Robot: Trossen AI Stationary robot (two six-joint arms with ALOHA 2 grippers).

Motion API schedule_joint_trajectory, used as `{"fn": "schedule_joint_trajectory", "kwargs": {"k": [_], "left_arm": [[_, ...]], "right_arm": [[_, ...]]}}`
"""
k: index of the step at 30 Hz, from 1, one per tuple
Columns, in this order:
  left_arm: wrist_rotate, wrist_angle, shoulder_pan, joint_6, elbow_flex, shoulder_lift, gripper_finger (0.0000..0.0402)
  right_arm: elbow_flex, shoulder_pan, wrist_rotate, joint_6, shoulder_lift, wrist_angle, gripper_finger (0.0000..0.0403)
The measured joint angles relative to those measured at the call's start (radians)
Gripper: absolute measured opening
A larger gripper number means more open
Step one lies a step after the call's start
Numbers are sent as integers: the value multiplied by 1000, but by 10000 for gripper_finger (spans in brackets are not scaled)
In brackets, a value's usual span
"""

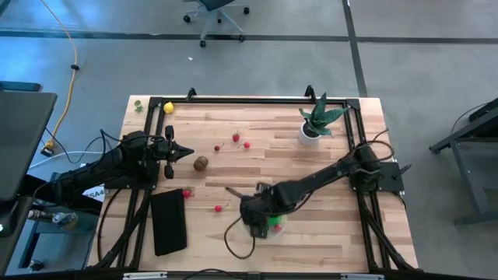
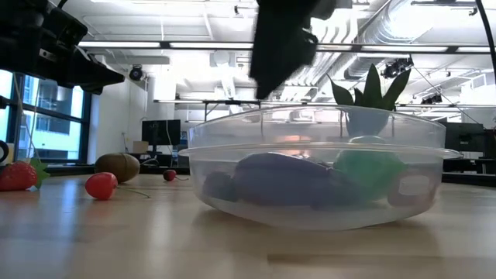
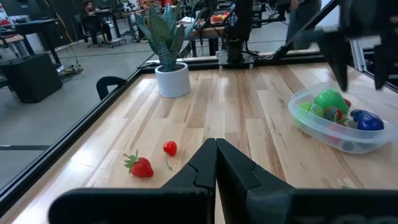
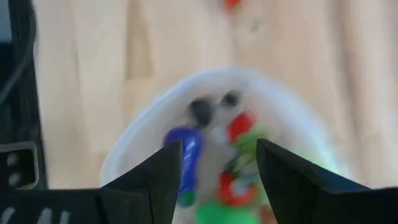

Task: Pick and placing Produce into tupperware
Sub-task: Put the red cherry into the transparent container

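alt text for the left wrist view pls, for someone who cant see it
The left gripper, fingers shut, points across a wooden table at a strawberry and a small red fruit. Farther off stand a potted plant and a clear tupperware holding green, red and blue-purple produce, the right arm above it.

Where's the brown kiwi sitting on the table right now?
In the high view the brown kiwi lies on the bare wood left of centre, just beyond the shut left gripper, apart from it, with small red pieces nearby.
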Motion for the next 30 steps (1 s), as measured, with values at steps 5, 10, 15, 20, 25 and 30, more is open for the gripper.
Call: {"fn": "schedule_joint_trajectory", "kwargs": {"k": [5, 10, 15, 20, 25, 30], "left_arm": [[0, 0, 0, 0, 0, 0, 1], [0, 0, 0, 0, 0, 0, 1], [0, 0, 0, 0, 0, 0, 1], [0, 0, 0, 0, 0, 0, 1], [0, 0, 0, 0, 0, 0, 1], [0, 0, 0, 0, 0, 0, 1]], "right_arm": [[1, -97, 51, -126, -69, 17, 197], [1, -240, 30, -321, -95, 95, 197], [-79, -398, -116, -410, -94, 242, 197], [-303, -525, -231, -426, -99, 471, 197], [-421, -581, -179, -461, -103, 614, 197], [-459, -621, -143, -478, -103, 631, 197]]}}
